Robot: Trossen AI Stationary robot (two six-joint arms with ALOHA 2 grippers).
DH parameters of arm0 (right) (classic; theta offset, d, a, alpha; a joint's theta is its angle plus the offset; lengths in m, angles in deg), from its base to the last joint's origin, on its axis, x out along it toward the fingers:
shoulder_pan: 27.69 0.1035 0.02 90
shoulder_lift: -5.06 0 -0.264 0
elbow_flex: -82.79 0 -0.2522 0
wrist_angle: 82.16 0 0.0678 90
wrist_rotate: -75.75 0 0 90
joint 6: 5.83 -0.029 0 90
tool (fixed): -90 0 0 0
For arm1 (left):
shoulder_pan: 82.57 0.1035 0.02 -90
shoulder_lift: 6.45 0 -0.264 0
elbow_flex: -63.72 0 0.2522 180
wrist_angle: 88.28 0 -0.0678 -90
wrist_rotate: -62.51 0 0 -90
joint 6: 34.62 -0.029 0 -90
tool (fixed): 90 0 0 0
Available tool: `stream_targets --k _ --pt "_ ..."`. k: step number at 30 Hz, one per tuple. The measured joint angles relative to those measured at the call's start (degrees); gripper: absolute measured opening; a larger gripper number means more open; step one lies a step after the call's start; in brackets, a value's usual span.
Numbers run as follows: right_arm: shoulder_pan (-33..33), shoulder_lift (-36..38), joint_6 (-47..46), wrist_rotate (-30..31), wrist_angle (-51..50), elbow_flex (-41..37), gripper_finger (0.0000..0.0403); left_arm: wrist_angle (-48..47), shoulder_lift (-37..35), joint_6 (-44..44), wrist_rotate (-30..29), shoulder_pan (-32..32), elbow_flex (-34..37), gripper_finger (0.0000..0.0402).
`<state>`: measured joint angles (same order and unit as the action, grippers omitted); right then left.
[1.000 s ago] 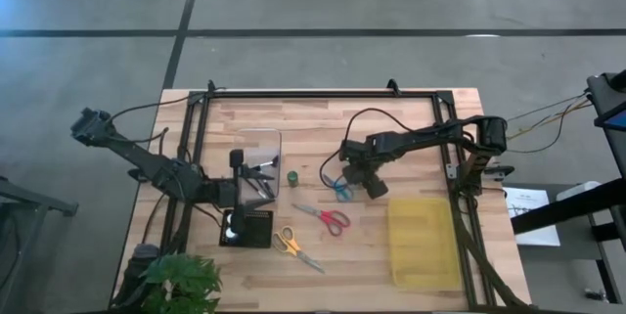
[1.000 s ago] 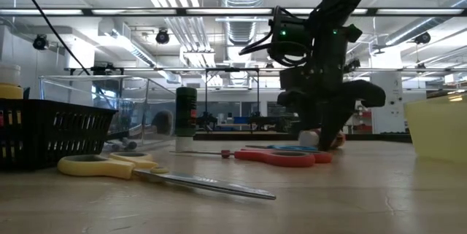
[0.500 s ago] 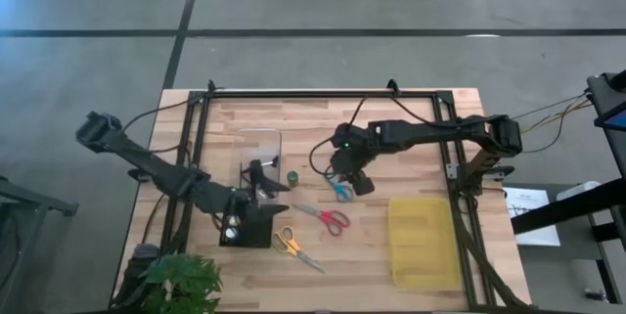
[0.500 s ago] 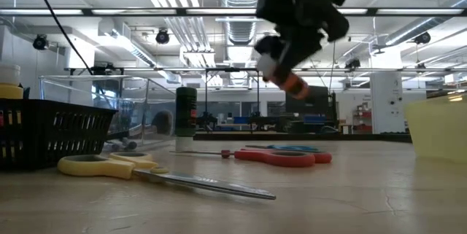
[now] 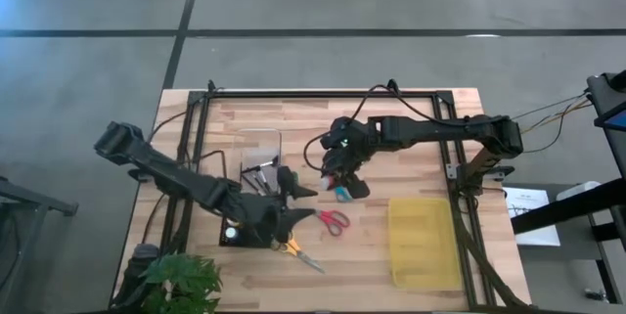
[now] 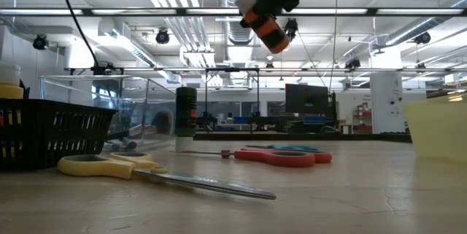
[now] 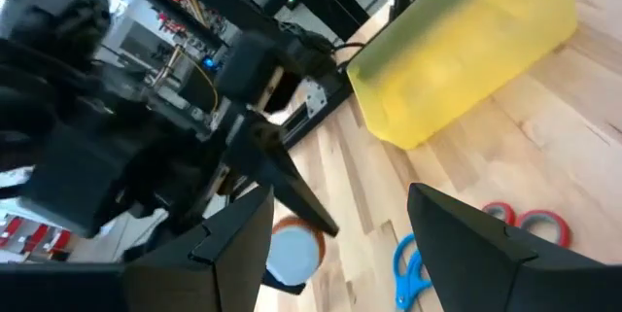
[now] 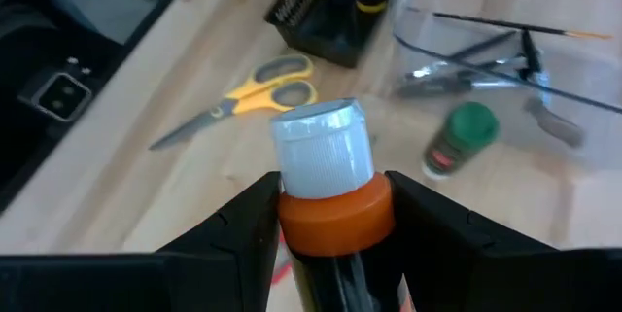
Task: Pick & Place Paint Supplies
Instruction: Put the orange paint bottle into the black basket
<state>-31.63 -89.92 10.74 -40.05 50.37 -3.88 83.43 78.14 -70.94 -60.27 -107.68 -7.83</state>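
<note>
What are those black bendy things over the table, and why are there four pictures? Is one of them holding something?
They are two robot arms, each ending in a two-finger pincher called a gripper. One picture looks down from above, one looks across the wooden table from its edge, and two come from cameras on the arms' wrists. The right gripper holds a little paint pot with a white cap and an orange band, lifted above the table. The left gripper is open and empty, near the black tray. On the table lie the yellow scissors, red scissors, blue scissors, a green paint pot and a yellow bin.
</note>
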Motion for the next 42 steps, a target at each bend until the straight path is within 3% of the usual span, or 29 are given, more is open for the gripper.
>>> stream_targets --k 9,31,35,42 --pt "2.44 0.0 -1.62 -0.4 0.16 0.72 0.017 -1.91 2.9 0.05 -1.87 1.34 -1.98 0.0246" --pt "2.96 0.0 -2.89 -1.91 2.77 0.72 0.017 -0.78 3.42 1.79 2.31 4.95 -1.83 0.0242" --pt "2.94 0.0 -2.91 -1.89 2.79 0.72 0.017 -0.73 3.42 1.85 2.43 5.05 -1.83 0.0212" --pt "2.94 0.0 -3.02 -1.91 2.71 0.72 0.017 -0.68 3.42 2.44 3.57 5.58 -1.8 0.012"
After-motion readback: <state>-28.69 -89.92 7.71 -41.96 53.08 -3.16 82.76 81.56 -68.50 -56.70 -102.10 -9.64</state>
